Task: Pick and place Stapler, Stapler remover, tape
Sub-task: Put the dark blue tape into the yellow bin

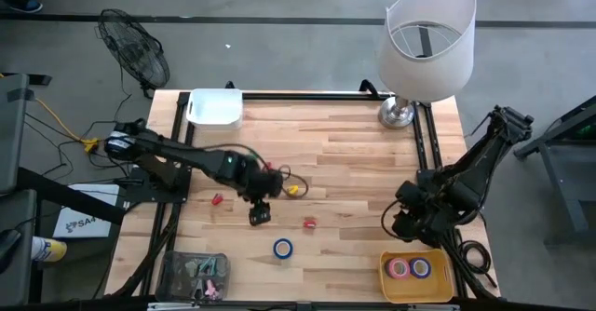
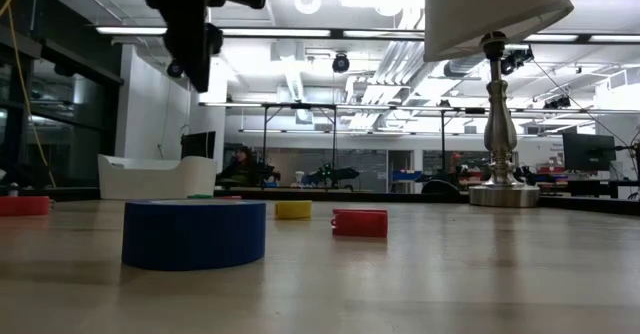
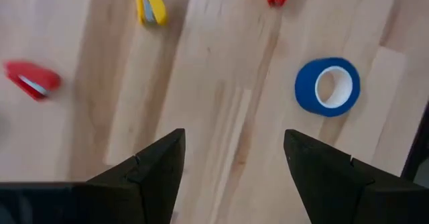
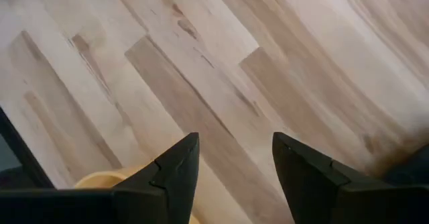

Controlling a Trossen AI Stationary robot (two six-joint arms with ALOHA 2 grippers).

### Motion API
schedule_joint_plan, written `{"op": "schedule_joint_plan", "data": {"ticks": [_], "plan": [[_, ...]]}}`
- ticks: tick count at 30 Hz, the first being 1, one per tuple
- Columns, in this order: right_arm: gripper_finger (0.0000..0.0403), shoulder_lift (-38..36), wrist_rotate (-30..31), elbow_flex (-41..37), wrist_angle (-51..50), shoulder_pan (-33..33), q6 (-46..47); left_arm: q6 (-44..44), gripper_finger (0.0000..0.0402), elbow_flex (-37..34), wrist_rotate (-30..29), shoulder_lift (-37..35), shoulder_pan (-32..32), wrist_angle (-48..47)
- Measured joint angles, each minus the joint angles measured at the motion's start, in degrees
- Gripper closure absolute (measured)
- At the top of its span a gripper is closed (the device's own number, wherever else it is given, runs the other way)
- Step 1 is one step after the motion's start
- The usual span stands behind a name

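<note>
Blue tape (image 1: 282,248) lay loose near left gripper (image 1: 260,215) — fingers spread, empty, apparently poised for pickup — right gripper (image 1: 402,225) parked, likewise spread.

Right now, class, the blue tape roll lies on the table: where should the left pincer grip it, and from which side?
The blue tape roll lies flat, hole facing up. Come straight down from above with the open left pincer, one finger in the hole and one outside, pinching the ring wall.

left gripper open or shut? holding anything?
Open and empty. The left gripper shows bare table between its spread fingers, above the blue tape roll.
</note>
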Motion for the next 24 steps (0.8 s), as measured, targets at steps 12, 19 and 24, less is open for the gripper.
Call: {"op": "schedule_joint_plan", "data": {"ticks": [12, 19, 24], "plan": [[0.0222, 0.0, -0.36, -0.01, -0.15, -2.18, -12.77, -22.29, 0.0151, 0.02, -1.64, 10.01, -7.66, 8.18], [0.0222, 0.0, -0.44, 0.0, -0.29, -1.74, -16.92, -28.43, 0.0151, -0.02, 2.19, 15.87, -7.89, 14.49], [0.0222, 0.0, -0.67, 0.0, -0.31, -1.63, -20.86, -31.91, 0.0151, -0.02, 4.53, 18.54, -7.89, 17.14]]}}
